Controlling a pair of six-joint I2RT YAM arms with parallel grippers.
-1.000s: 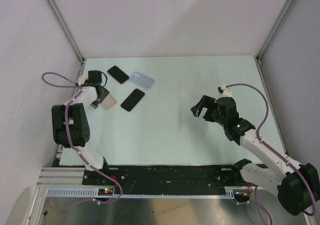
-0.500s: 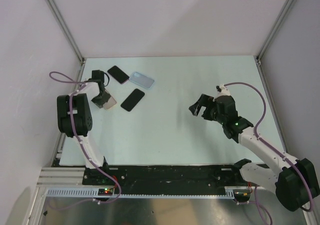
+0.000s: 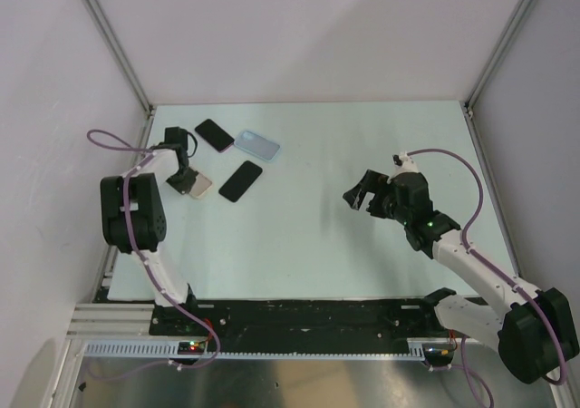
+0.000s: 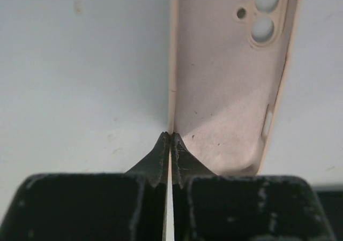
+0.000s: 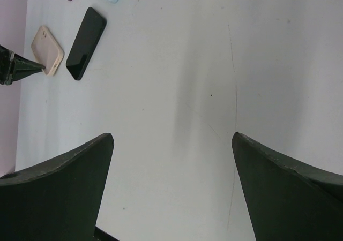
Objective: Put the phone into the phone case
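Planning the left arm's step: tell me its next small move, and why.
Probably lift a little, to test the hold before carrying. The left hand is shut on the side wall of the beige case, which lies open side up on the table, apart from the black phone beside it.

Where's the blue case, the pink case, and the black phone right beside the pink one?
blue case (image 3: 256, 144): top view, middle of its shell.
pink case (image 4: 225, 91): left wrist view, flat face below the camera holes.
black phone (image 5: 86, 43): right wrist view, middle of its dark face.
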